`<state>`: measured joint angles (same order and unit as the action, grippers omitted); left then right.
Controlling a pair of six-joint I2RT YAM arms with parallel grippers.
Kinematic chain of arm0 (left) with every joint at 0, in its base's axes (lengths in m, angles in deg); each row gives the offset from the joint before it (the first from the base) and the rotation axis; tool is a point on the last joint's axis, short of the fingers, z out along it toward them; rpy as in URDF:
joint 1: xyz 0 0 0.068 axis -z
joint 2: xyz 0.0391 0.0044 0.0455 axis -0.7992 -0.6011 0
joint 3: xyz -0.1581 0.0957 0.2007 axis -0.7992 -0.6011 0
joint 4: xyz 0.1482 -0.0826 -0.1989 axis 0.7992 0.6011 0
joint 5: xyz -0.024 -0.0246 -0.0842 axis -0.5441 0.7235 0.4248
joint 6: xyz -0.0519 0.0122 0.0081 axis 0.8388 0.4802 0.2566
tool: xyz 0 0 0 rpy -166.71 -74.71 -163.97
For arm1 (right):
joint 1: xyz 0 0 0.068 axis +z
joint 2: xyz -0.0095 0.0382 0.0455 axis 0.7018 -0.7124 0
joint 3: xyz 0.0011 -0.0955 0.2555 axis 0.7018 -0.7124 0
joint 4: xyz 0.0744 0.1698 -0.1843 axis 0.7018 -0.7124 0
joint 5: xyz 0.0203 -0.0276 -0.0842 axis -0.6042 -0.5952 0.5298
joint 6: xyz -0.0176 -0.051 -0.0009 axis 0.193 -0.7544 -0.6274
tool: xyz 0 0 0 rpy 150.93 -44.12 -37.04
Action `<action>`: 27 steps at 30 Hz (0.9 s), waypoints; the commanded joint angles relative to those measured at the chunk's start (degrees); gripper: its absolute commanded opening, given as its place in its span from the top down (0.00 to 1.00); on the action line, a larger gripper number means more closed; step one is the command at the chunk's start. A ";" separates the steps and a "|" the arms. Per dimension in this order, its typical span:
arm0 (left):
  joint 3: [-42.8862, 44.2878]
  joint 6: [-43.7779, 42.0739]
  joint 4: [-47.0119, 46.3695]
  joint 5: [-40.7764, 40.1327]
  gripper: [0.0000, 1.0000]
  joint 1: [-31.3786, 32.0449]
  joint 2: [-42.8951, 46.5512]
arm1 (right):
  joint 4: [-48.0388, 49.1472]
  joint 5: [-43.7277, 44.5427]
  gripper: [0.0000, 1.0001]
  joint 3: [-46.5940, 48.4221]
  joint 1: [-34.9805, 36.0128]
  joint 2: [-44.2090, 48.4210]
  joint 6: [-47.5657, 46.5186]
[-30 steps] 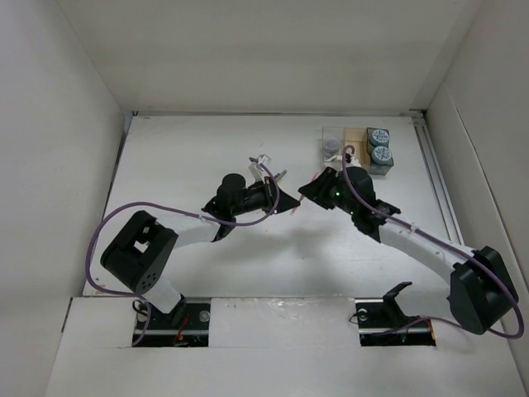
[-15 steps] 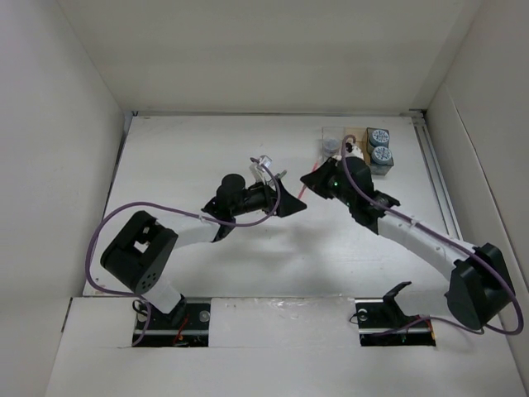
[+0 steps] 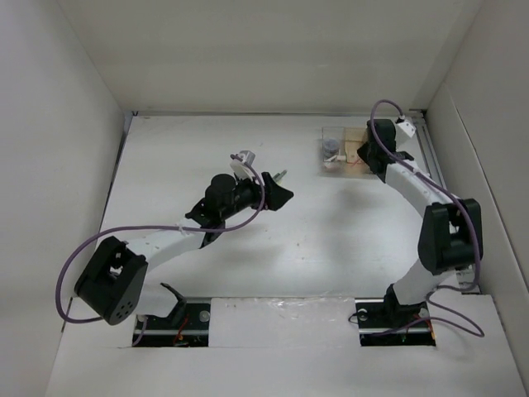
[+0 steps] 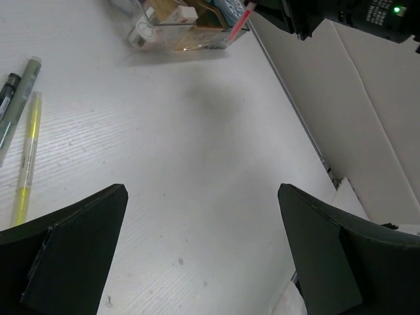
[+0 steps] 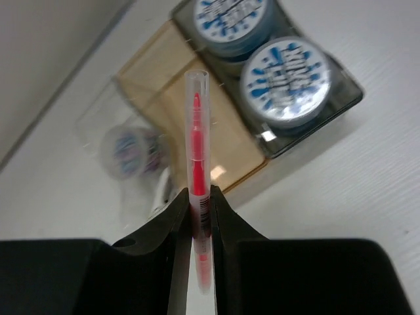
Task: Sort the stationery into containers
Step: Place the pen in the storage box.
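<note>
My right gripper is shut on a thin red pen that stands out upright from the jaws. It hangs over the containers: a tan middle section, a dark grey section with two blue-grey rolls, and a clear section with a small round pot. From above, the right gripper covers the dark section beside the tan one. My left gripper is open over bare table. A yellow-green pen and a dark pen lie to its left.
The enclosure's right wall rises close beside the containers. Small beige blocks sit in the clear section. The right arm stretches along the right side of the table.
The left gripper opened and drew back to the left. The right arm swung from the table's middle to the back right, carrying the red pen over the containers.
</note>
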<state>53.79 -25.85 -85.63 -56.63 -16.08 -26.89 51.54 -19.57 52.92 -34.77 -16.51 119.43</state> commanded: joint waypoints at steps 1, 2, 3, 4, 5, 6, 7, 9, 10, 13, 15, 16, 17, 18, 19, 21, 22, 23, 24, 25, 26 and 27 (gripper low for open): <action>-0.11 -1.61 2.56 -3.20 0.00 -0.14 1.67 | -4.93 8.02 1.00 7.03 -0.66 -6.35 -2.27; 0.77 -1.61 2.57 -0.06 0.02 -0.14 0.02 | -6.42 13.44 1.00 8.70 -0.66 -8.21 -1.75; 0.78 -2.39 1.78 1.62 0.08 -0.14 -0.61 | -7.91 15.49 1.00 12.29 -1.18 -9.89 -1.75; 0.78 -2.40 1.25 2.86 0.13 -0.14 -1.14 | -9.93 17.17 1.00 13.71 -1.19 -12.69 -1.75; 1.39 -2.40 1.25 3.74 0.18 -0.14 -1.14 | -9.95 18.31 1.00 14.95 -1.19 -13.76 -1.75; 1.40 -2.40 1.25 3.75 0.28 -0.14 -1.92 | -9.95 20.33 1.00 15.92 -1.19 -14.55 -2.70; 1.40 -1.79 1.25 3.75 0.31 -0.14 -1.93 | -9.95 22.52 1.00 17.23 -0.49 -15.17 -3.76; 1.40 -1.78 1.94 3.05 0.34 -0.14 -1.93 | -9.95 23.76 1.00 18.56 0.12 -16.58 -4.30; 1.40 -1.78 1.95 2.52 0.38 -0.14 -1.32 | -9.95 24.38 1.00 19.17 0.13 -16.58 -4.90; 0.79 -2.31 2.48 0.15 0.38 -0.14 1.13 | -9.25 25.87 1.00 20.84 0.66 -18.08 -5.61; 0.26 -2.31 3.17 -0.65 0.38 -0.14 1.67 | -9.25 26.41 1.00 21.73 0.66 -18.87 -6.22; 0.25 -2.83 3.79 -1.43 0.38 -0.14 2.37 | -9.25 26.41 1.00 22.34 0.66 -18.87 -6.23; 0.25 -2.84 3.80 -1.44 0.38 -0.14 2.38 | -9.25 26.41 1.00 22.34 0.66 -18.87 -6.23; 0.25 -2.84 3.80 -1.44 0.36 -0.14 2.38 | -8.64 26.41 1.00 22.34 0.66 -18.87 -6.75; 0.25 -2.84 3.80 -1.96 0.36 -0.14 2.38 | -8.63 26.41 1.00 22.34 1.27 -18.87 -7.37; 0.25 -2.84 3.80 -1.96 0.36 -0.14 2.38 | -7.84 26.41 1.00 23.39 1.79 -20.09 -7.90; 0.25 -2.84 4.40 -2.66 0.36 -0.14 2.38 | -7.84 27.02 1.00 24.01 1.80 -20.79 -8.68; 0.25 -2.84 4.41 -3.19 0.36 -0.14 2.38 | -8.36 27.03 1.00 24.62 1.80 -21.50 -8.69; 0.25 -2.84 4.93 -3.20 0.36 -0.14 2.38 | -8.37 27.03 1.00 25.15 2.32 -22.20 -9.21; 0.25 -2.84 4.94 -3.89 0.36 -0.14 2.38 | -8.37 27.03 1.00 25.68 2.33 -22.73 -9.22; 0.78 -3.45 5.63 -4.94 0.36 -0.14 2.38 | -8.37 26.33 1.00 25.68 2.33 -23.43 -9.22; 0.78 -3.45 5.64 -5.82 0.36 -0.14 2.90 | -8.37 24.67 0.99 25.68 2.85 -23.44 -9.83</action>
<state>53.74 -27.95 -79.89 -59.73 -16.08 -26.26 42.49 5.44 76.46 -33.19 -38.71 111.43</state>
